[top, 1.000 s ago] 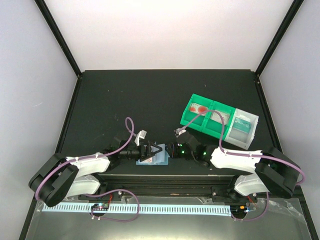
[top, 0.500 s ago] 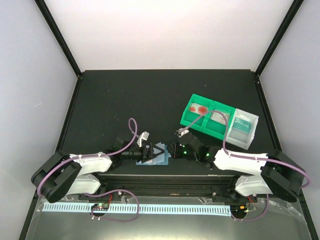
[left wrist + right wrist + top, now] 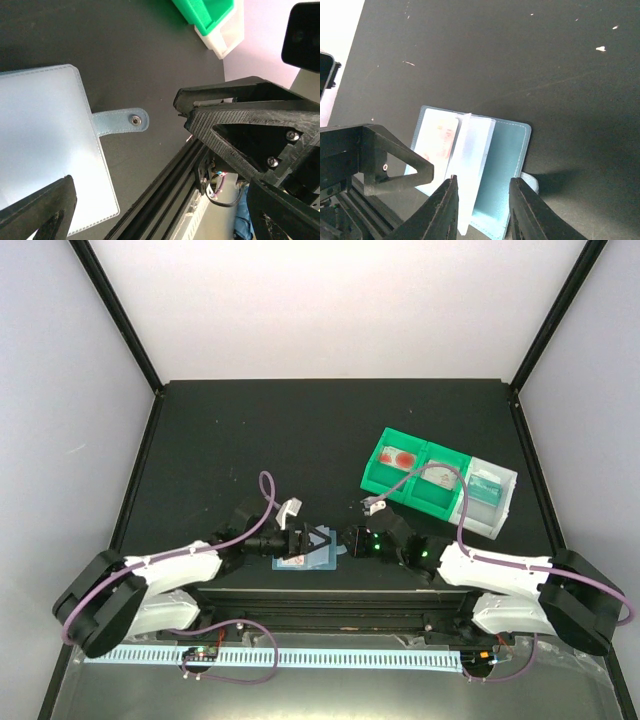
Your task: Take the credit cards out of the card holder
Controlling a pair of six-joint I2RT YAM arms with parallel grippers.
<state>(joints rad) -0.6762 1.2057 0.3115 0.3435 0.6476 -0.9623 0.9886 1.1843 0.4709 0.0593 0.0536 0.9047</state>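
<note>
Card holder [image 3: 502, 160] seems light, floppy, its pink credit card [image 3: 437, 137] thin & slick, so take card by edge; left gripper [image 3: 121, 142] & right gripper [image 3: 481, 182] both w/ jaws apart.

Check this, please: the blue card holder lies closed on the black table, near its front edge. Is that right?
No. The card holder lies open, not closed, on the black table, near its front edge; the right wrist view shows its leaves spread, a card in one.
</note>
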